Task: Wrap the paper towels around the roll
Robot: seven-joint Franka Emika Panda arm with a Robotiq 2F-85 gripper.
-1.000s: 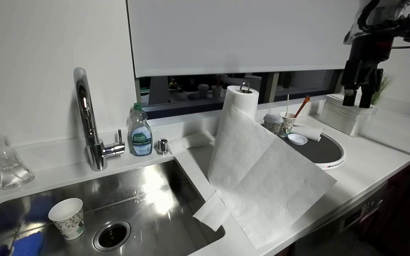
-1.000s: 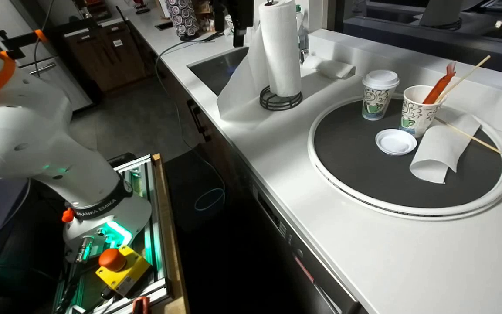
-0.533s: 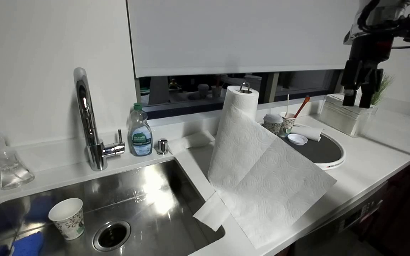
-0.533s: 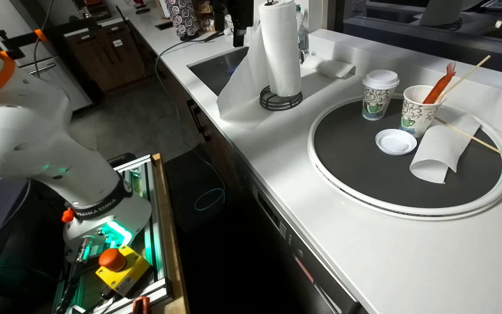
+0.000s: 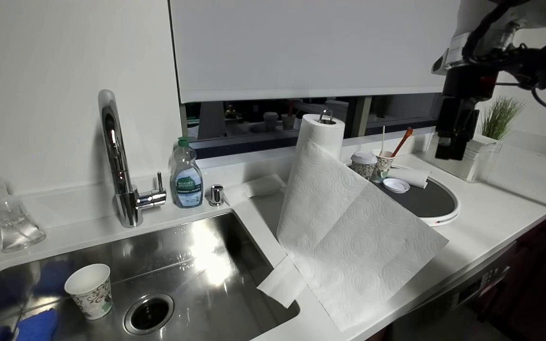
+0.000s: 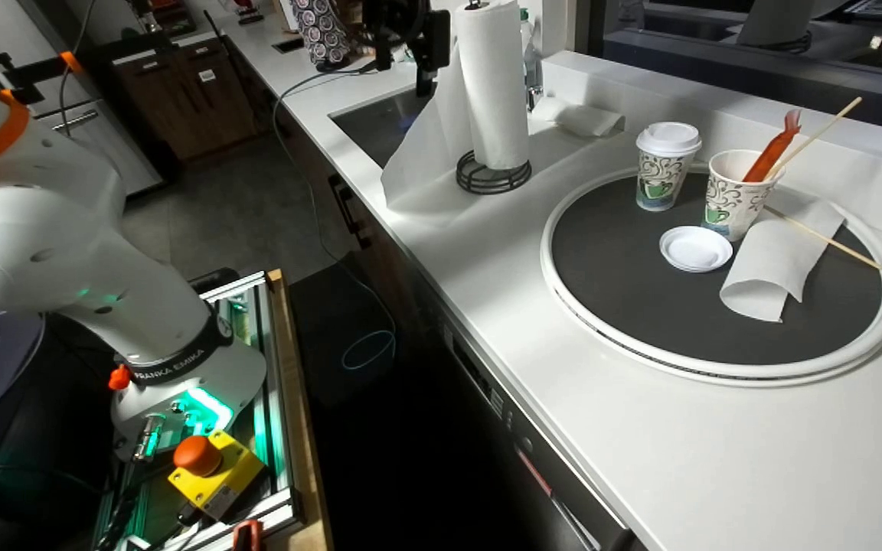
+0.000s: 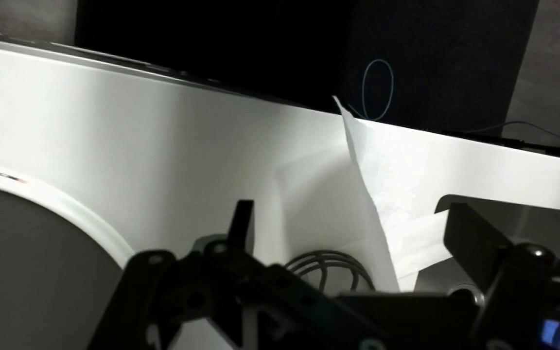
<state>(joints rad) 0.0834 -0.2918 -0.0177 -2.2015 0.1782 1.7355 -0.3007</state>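
The roll (image 5: 323, 135) is a tall white cylinder on a dark wire holder, and it also shows in an exterior view (image 6: 494, 92). The paper towels (image 5: 382, 237) hang off it as a wide loose sheet, flaring out over the counter toward its front edge. In the wrist view the sheet (image 7: 375, 248) appears nearly edge-on, beside the holder's wire base (image 7: 323, 265). The roll itself is hidden there. My gripper (image 5: 450, 154) is raised above the counter, apart from the sheet. In the wrist view its jaws (image 7: 351, 206) are wide apart with nothing between them.
The steel sink (image 5: 197, 279) holds a paper cup (image 5: 90, 293). A faucet (image 5: 116, 161) and soap bottle (image 5: 187, 180) stand behind it. The round dark tray (image 6: 617, 291) holds two cups, a lid and a paper piece. A small paper piece (image 5: 282, 282) overhangs the sink edge.
In an exterior view my gripper has moved left and slightly down, and has turned. It was still between the two earlier moments. The roll and the loose sheet look unchanged.
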